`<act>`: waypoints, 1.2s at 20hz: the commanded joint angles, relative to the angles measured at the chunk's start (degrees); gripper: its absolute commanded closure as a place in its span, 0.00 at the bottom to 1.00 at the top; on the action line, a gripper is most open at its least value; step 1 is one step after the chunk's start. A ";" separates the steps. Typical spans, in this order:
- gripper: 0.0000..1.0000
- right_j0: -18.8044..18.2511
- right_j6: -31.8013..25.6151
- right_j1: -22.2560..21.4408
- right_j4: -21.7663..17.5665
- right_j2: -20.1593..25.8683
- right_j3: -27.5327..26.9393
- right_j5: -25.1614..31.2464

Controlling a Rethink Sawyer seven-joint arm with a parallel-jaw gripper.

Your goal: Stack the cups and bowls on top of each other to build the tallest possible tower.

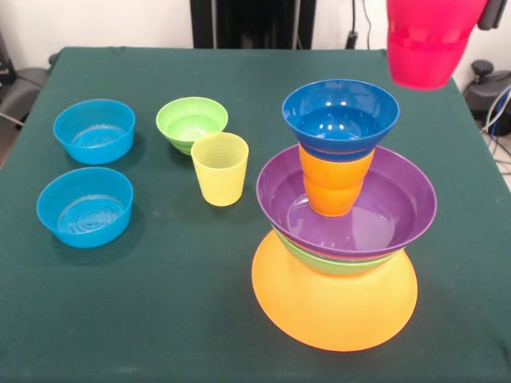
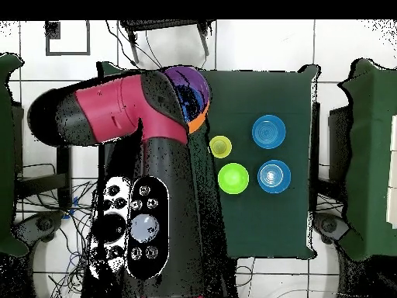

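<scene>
On the green table [image 1: 160, 319] stands the tower [image 1: 339, 231]: orange base, green and purple bowls, orange cup, dark blue bowl on top. Red cup [image 1: 427, 44] hangs up high beside it, held in the closed gripper. Yellow cup [image 1: 219, 167] loose.

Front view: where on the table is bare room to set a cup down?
Bare cloth spans the near strip in front of the light blue bowls and left of the tower. The far strip behind the small green bowl is bare too. Crowded between yellow cup and tower.
</scene>
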 commanded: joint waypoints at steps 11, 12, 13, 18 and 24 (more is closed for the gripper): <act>1.00 -3.75 -15.72 1.92 -9.08 7.94 7.38 -3.09; 1.00 -4.00 -15.56 1.84 -9.07 8.24 7.64 -3.13; 1.00 -4.30 -15.66 1.83 -9.10 8.66 7.78 -3.10; 1.00 -4.88 -14.91 1.64 -10.28 9.38 8.66 -4.44; 1.00 -6.23 -16.34 0.98 -11.03 10.78 9.68 -4.13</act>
